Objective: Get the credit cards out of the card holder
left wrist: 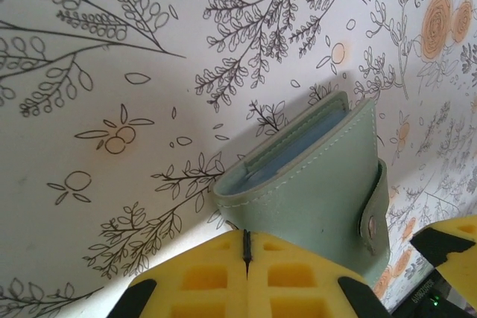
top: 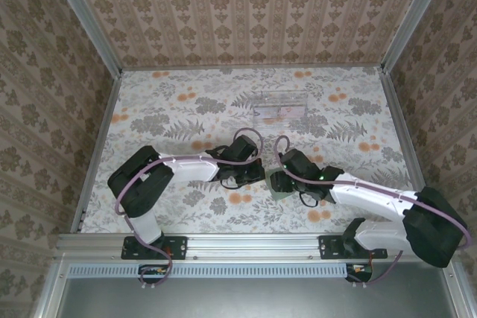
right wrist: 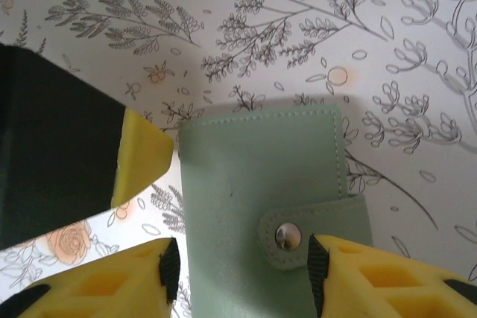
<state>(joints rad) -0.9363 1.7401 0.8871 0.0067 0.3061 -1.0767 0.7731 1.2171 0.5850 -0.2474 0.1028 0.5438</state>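
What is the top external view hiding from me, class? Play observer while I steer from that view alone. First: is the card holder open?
Observer: No. In the right wrist view the card holder is fastened shut by its metal snap.
Operator: How does the right gripper stand?
Observer: The right gripper is open, jaws apart on either side of the holder.
Operator: And the left?
Observer: The left gripper is shut, beside the holder's edge where blue lining shows.

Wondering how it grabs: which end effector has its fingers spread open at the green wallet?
The right end effector: its yellow fingers stand apart with the card holder showing between them. The left end effector has its fingers pressed together beside it.
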